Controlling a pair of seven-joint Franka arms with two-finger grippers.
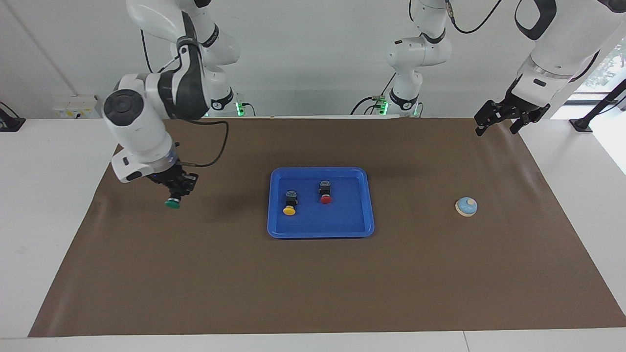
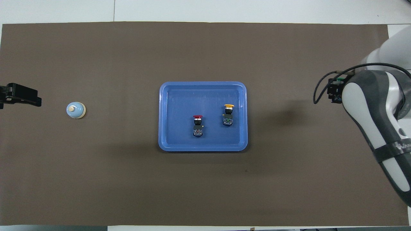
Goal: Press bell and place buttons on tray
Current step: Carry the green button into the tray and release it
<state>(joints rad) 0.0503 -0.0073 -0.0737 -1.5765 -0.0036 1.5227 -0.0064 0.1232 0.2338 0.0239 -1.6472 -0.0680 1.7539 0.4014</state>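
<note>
**Green button in the air, not home yet**

My right end effector (image 1: 177, 191) is clenched on the green button (image 1: 172, 203). It holds it up over the brown mat (image 1: 195, 274), between the right arm's end of the bench and the tray (image 1: 367, 205). The cap points sideways and pokes out beside the fingers.

The yellow button (image 1: 290, 204) and the red button (image 1: 325, 192) lie in the tray already. The bell (image 1: 466, 207) sits on the mat toward the left arm's end, well apart from the tray.

My left end effector (image 1: 499, 119) waits up high over the mat's edge by the left arm's base, its fingers spread wide and holding nothing.

What could go wrong, I think:
- The grip is only on the small black body. A fast swing could make the button slip and drop on the mat.
- If I let go too high, it could bounce or roll out over the low rim.
- If I come down on the yellow one, I could knock it.

Writing: I see a small word on the right arm's dark band (image 2: 396, 148) in the overhead view, but I cannot read it.
</note>
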